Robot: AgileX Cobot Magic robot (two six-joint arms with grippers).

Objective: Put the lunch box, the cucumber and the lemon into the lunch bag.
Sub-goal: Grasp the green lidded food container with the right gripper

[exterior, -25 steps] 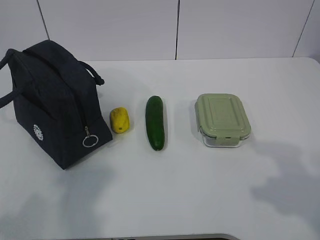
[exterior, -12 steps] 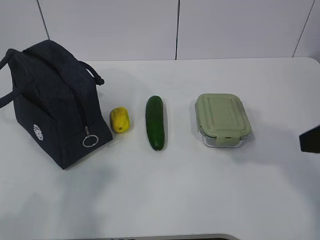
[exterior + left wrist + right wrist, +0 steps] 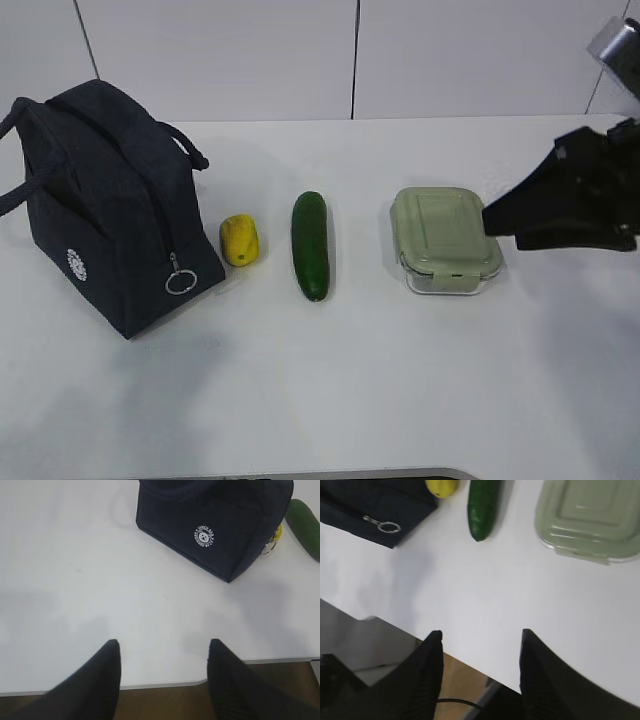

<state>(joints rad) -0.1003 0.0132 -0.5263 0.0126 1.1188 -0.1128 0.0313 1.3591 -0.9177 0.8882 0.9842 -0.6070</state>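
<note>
While nothing has yet gone into the lunch bag [image 3: 105, 215], everything sits in a row across the white table [image 3: 400, 400], which looks like a start layout made for easy reach. At the far left the bag stands upright, its zipper apparently closed with the ring pull [image 3: 179, 283] hanging at the near end, so it probably needs opening first. Just right of it lies the lemon [image 3: 240, 240], close to the bag's corner; whether they touch I cannot tell. Next comes the cucumber [image 3: 310, 245], lying lengthwise from far to near, and well apart on the right the lunch box [image 3: 444, 240] rests flat with its green lid clipped on.

At the right edge the right arm [image 3: 575, 200] is raised near the lunch box, touching nothing. The right gripper [image 3: 480, 670] has its fingers moderately wide and empty, just right of the lunch box. The left gripper [image 3: 162, 675] is likewise parted and empty, on the near side of the bag.

The table is plain, smooth and bare otherwise. Behind it runs a pale panelled wall [image 3: 220, 60] with dark seams.
</note>
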